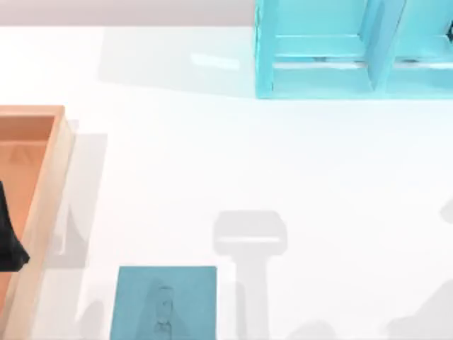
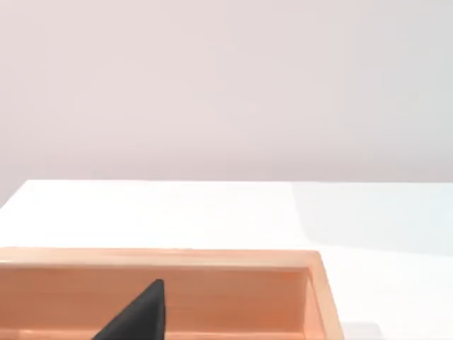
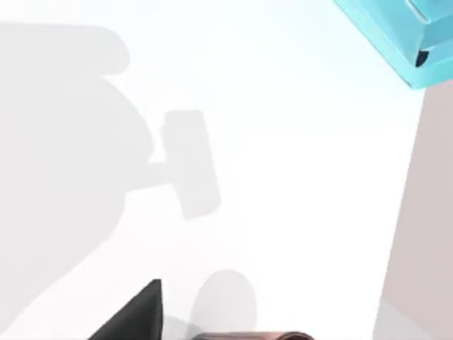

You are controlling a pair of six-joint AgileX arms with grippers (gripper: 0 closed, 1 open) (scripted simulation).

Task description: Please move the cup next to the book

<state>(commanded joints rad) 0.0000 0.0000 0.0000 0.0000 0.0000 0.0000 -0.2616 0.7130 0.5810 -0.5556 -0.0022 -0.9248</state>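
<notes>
The teal-blue book [image 1: 164, 304] lies flat at the table's front edge, left of centre, with a faint dark figure on its cover. The reddish-brown rim of the cup [image 3: 255, 335] shows at the edge of the right wrist view. It sits next to a dark fingertip [image 3: 134, 315] of my right gripper [image 3: 212, 324], which is shut on it and holds it above the white table. A round shadow falls on the table beneath it. My left gripper [image 1: 10, 241] hangs over the orange tray at the far left.
The orange wooden tray [image 1: 49, 184] runs along the left side and also shows from the left wrist as tray wall [image 2: 212, 258]. A bright cyan shelf unit [image 1: 354, 49] stands at the back right. Arm shadows fall on the white table right of the book.
</notes>
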